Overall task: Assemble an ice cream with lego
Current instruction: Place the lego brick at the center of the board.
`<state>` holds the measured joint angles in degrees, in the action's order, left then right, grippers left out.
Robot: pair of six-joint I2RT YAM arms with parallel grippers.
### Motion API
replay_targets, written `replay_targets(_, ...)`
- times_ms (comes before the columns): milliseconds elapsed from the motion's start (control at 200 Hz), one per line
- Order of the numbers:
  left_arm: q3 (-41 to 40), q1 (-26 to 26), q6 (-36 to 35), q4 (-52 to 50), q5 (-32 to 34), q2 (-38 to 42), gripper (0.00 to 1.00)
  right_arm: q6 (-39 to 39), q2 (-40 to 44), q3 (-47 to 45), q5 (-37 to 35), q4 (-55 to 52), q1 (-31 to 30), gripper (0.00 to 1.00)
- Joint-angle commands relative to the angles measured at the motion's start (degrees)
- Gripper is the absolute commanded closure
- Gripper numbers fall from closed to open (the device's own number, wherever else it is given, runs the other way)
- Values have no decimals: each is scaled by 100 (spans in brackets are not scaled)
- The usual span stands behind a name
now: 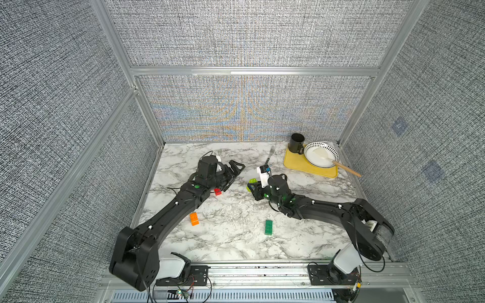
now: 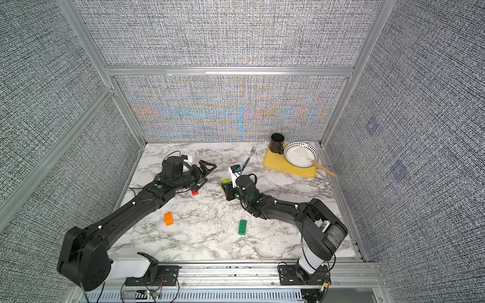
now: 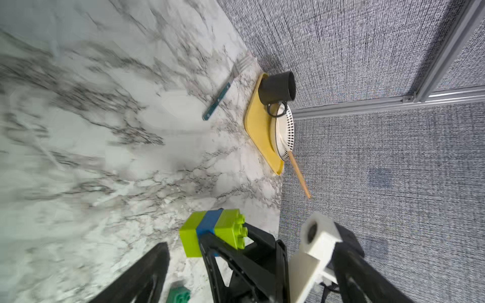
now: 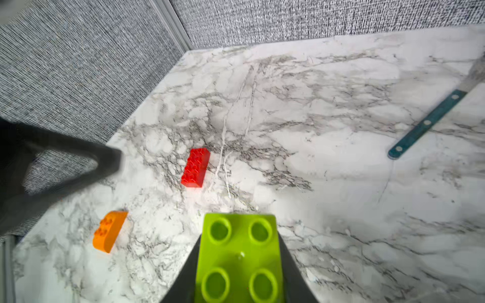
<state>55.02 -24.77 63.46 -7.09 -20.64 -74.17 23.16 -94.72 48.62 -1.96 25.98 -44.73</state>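
– Right hand pinches the lime-blue-lime stem, with its fingers across the blue middle. It seems to be raised off the surface, out past the fork from the yellow tray.

– And the left hand?

– Spread wide and holding nothing, farther from the tray than the stem is. The red brick lies flat just beside it, studs up.

– So red goes on next, I'd guess.

– Likely. It's best taken across its narrow width, near the middle, so both ends stay free, then lifted level. The stem's studded end seems to face back toward the right wrist, so I'd check which end is offered before pressing. Set the studs square and push straight along the stem, with the right hand only bracing. A skewed push could pop the stem's own joints.

– The other bricks?

– The orange brick and the dark green brick lie loose, both well apart from the tray, orange the farther of the two. Nothing wide is joined to the stem yet.

– Containers?

– Two, both on the tray. The black mug stands upright at the tray's back corner, and its inside is too dark to tell what it holds. The patterned bowl sits just beside the mug and holds the head of a white spatula, whose wooden handle runs out over the tray's edge.
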Motion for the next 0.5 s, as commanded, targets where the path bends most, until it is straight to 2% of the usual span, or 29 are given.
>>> replay_targets(0, -84, 381, -970, -1671, 220, 452, 0, -316, -226, 12, -730, -42, -256, 86)
replay_targets(140, -36, 840, -2018, -2701, 605, 883, 0, -426, -766, 205, -1372, 75, -627, 86)
replay_targets(225, -14, 873, -2505, -3235, 1096, 1022, 0, -405, -1077, 296, -1571, 177, -753, 86)
replay_targets(370, -525, 924, -2708, -3145, 1803, 1361, 0, -458, -1507, 566, -1723, 135, -989, 85)
replay_targets(420, -746, 1013, -2655, -2951, 1777, 1419, 0, -525, -1607, 659, -1826, 109, -1099, 84)
replay_targets(495, -935, 1242, -2506, -2718, 1363, 1402, 0, -567, -1715, 709, -1929, 143, -1220, 80)
